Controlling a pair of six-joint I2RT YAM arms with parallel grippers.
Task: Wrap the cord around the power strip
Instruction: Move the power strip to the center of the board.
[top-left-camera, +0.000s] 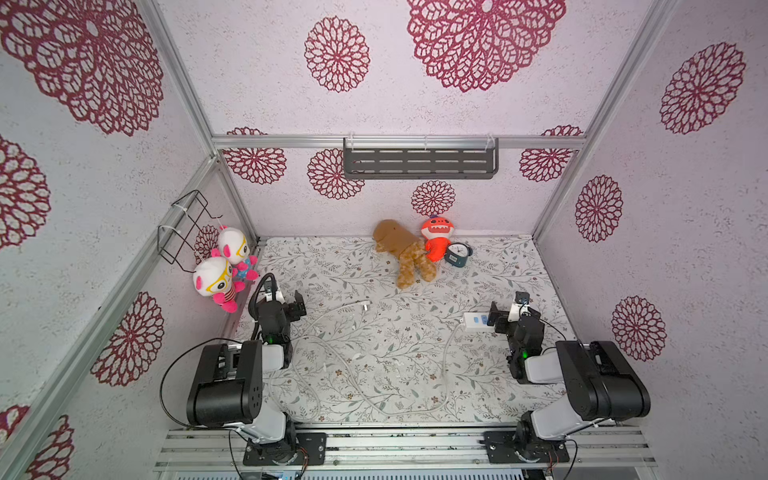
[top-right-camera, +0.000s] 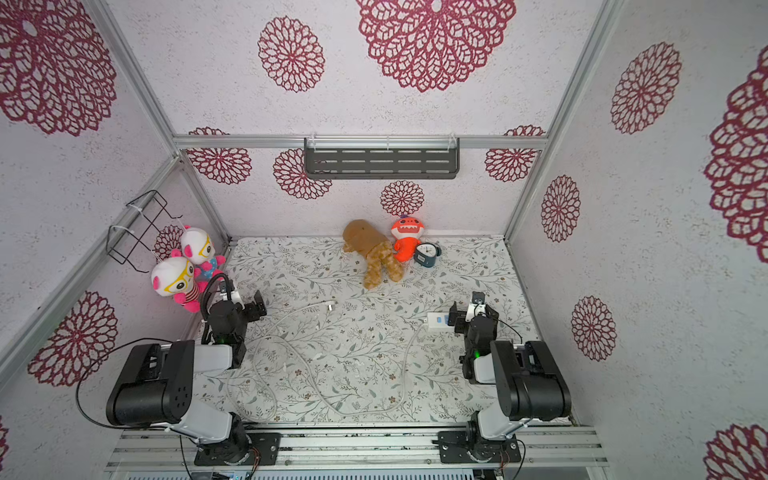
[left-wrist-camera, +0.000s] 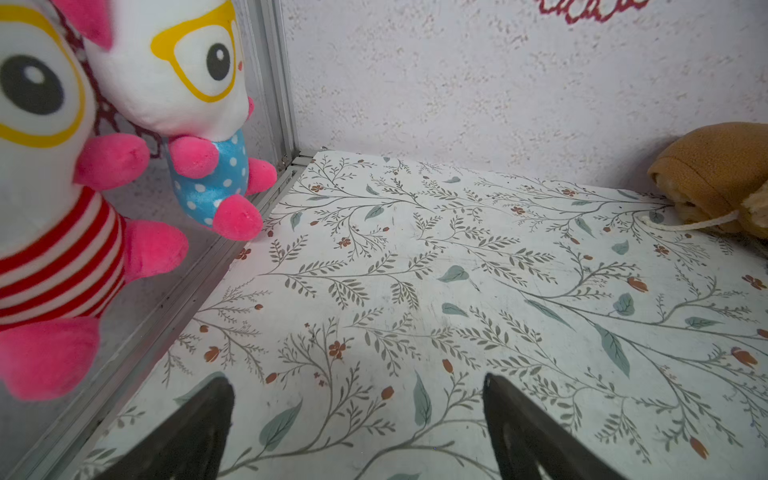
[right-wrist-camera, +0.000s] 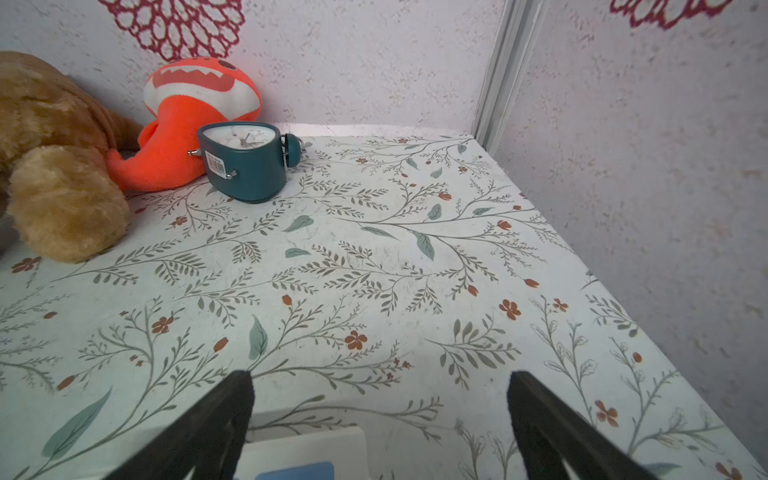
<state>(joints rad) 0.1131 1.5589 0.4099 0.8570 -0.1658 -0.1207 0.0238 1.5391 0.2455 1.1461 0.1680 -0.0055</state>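
Right end effector (top-left-camera: 508, 307) sat wide open, empty, right at the power strip (top-left-camera: 478, 321) on the counter (top-left-camera: 415, 332) (probably staged to pin it), left end effector (top-left-camera: 286, 299) likewise open, empty, toward the plug (top-left-camera: 365, 306), cord (top-left-camera: 445, 365) sprawled loose, nothing wrapped.

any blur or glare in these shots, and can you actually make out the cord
In both top views light is even with no glare, but the white cord nearly fades into the pale table; in the left wrist view the nearest plush toy is soft; in the right wrist view the power strip is blurred at the frame edge, the clock sharp.
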